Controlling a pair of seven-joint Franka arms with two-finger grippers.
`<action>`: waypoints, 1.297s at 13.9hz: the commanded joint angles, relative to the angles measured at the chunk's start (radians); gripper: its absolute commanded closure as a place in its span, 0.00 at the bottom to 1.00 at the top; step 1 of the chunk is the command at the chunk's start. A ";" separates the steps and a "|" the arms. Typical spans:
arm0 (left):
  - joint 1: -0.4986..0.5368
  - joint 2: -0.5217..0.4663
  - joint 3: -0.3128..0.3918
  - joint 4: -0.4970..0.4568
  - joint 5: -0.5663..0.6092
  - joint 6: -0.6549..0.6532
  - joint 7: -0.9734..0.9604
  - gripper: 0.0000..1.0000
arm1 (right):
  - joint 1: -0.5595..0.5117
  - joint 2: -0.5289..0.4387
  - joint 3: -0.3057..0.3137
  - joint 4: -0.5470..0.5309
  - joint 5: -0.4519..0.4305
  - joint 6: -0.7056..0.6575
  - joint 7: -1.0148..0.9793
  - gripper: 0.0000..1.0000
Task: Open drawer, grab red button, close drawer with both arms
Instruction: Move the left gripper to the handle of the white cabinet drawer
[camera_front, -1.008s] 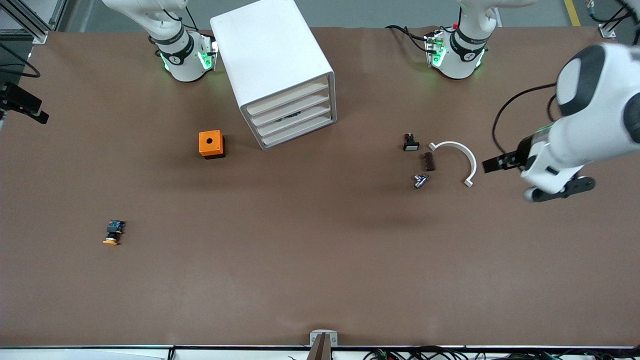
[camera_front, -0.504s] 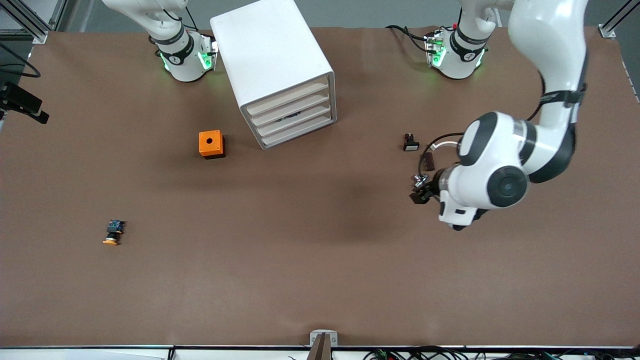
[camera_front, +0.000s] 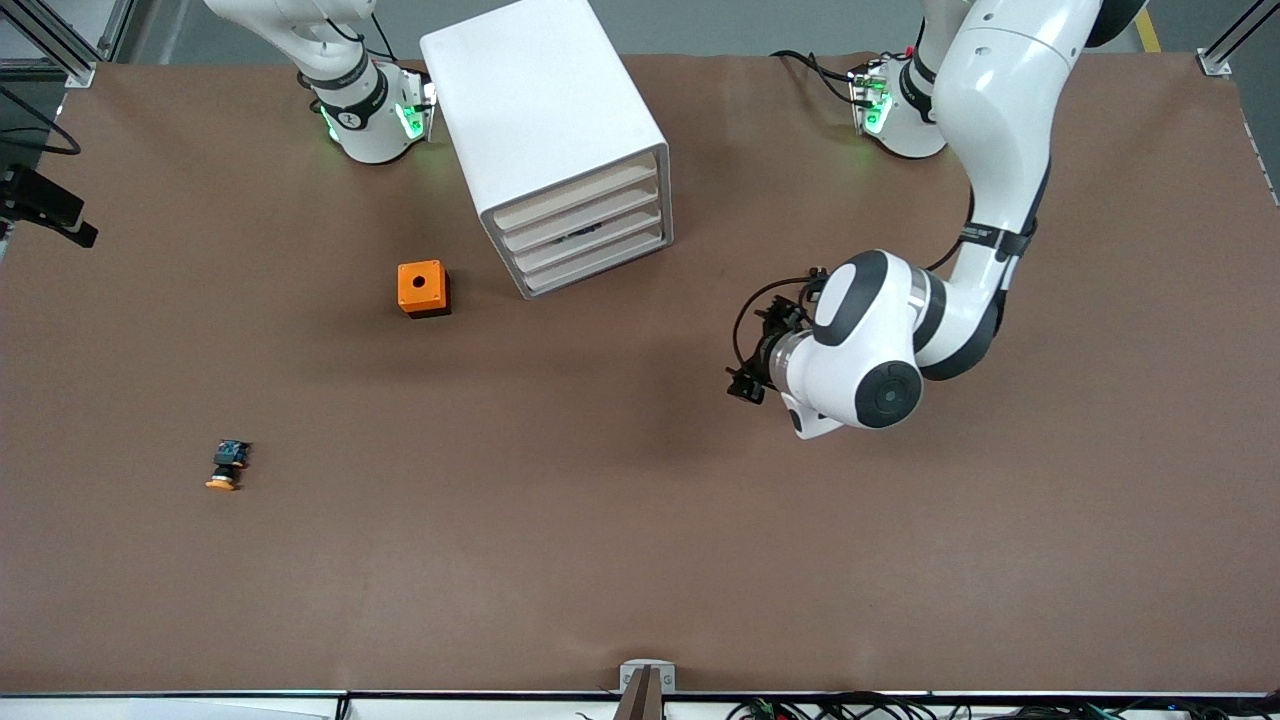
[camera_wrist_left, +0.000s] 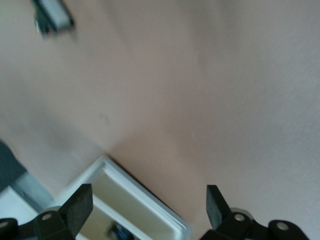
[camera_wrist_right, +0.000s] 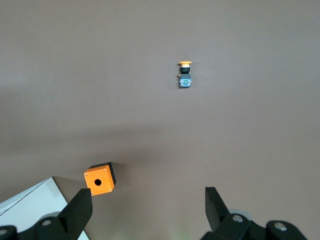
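White slats are fronting four drawers alike in the cabinet, which is standing on the brown surface near the right arm's base. All four are sitting shut or very nearly so. A dark shape is showing through the gap above the third slat down, so the drawer to open is probably that one. The red-capped button is not showing plainly anywhere; I am judging that it is lying inside that drawer, but the shape is too small to be sure.

The drawer is looking light and stiff, likely to slide freely. With no knob, a fingertip hooking the slat's edge and pulling straight out seems the best hold, perhaps with the other arm steadying the cabinet so it is not dragged along. The button should be small, hard and light, its rounded cap slippery, so pinching the squarer black body seems safer.

The left hand is hanging over bare surface between the cabinet and the left arm's end, fingers spread wide, gripping and touching nothing, facing a corner of the cabinet. The right hand is waiting high up, equally released and empty, looking down on the orange cube and the orange-capped button.
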 joint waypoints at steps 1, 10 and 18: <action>-0.057 0.025 0.007 0.023 -0.064 0.037 -0.205 0.01 | -0.015 -0.021 0.009 -0.007 0.002 -0.002 -0.004 0.00; -0.149 0.067 0.005 0.020 -0.342 0.020 -0.629 0.33 | -0.027 0.041 0.009 0.007 0.002 0.001 -0.010 0.00; -0.209 0.136 0.002 0.016 -0.472 -0.103 -0.678 0.33 | -0.032 0.200 0.010 0.032 -0.032 0.065 -0.036 0.00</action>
